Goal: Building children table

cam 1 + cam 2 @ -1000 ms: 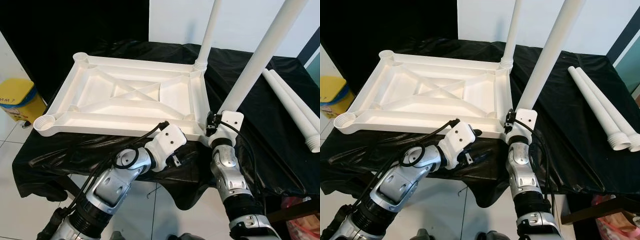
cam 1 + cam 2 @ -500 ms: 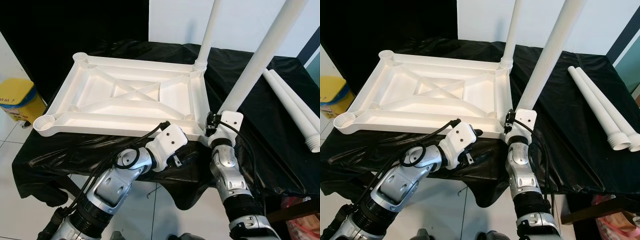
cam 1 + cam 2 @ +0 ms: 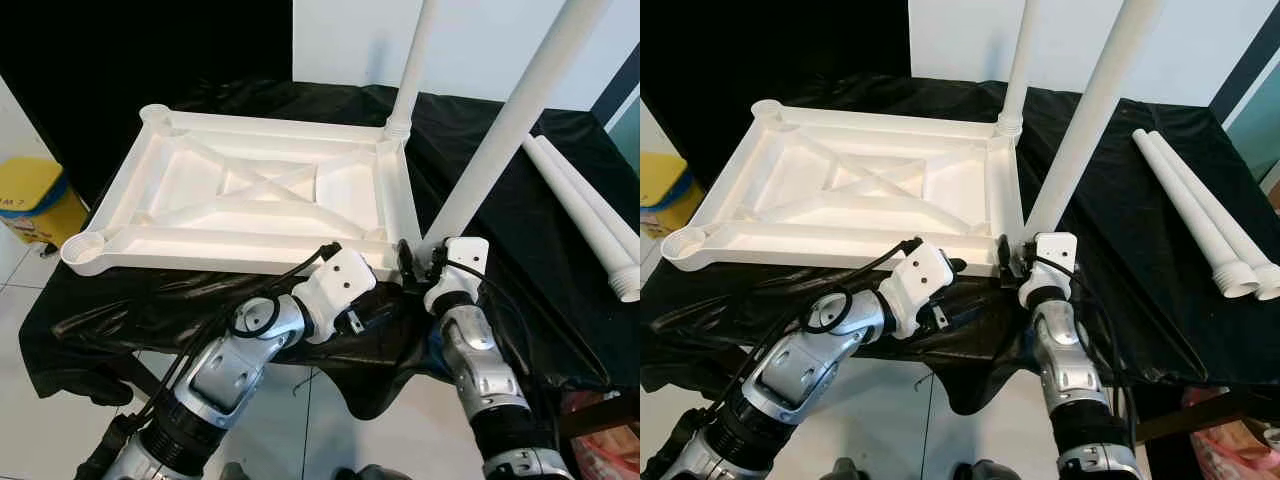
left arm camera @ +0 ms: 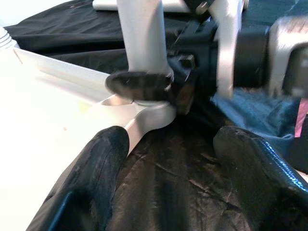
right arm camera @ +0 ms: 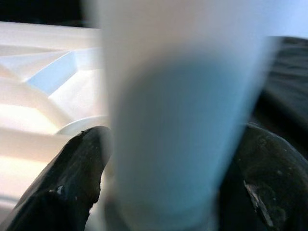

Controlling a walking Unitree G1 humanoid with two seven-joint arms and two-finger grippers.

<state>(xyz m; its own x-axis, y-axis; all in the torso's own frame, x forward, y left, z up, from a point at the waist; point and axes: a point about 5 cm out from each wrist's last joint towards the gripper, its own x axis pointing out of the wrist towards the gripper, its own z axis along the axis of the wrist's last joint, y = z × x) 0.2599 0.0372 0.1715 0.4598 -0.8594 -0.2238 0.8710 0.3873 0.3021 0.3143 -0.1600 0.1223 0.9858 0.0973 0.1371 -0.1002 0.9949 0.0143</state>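
The white table top (image 3: 240, 258) lies upside down on a black-draped table. One white leg (image 3: 412, 60) stands upright in its far right corner. A second leg (image 3: 500, 140) rises, leaning right, from the near right corner. My right gripper (image 5: 168, 192) is open around this leg's base, one black finger (image 5: 72, 183) on each side of it. My left gripper (image 4: 175, 178) is open just below the near edge, beside that corner, with only black cloth between its fingers (image 4: 96, 178). The corner socket (image 4: 139, 82) shows in the left wrist view.
Two loose white legs (image 3: 590, 220) lie side by side on the cloth at the right. The sockets at the near left corner (image 3: 85, 248) and the far left corner (image 3: 155, 113) hold nothing. A yellow bin (image 3: 35, 195) stands on the floor at the left.
My right wrist has dropped slightly at the leg's base and its forearm has swung to the right, its fingers now open. The left arm has hardly moved. The camera has shifted a little.
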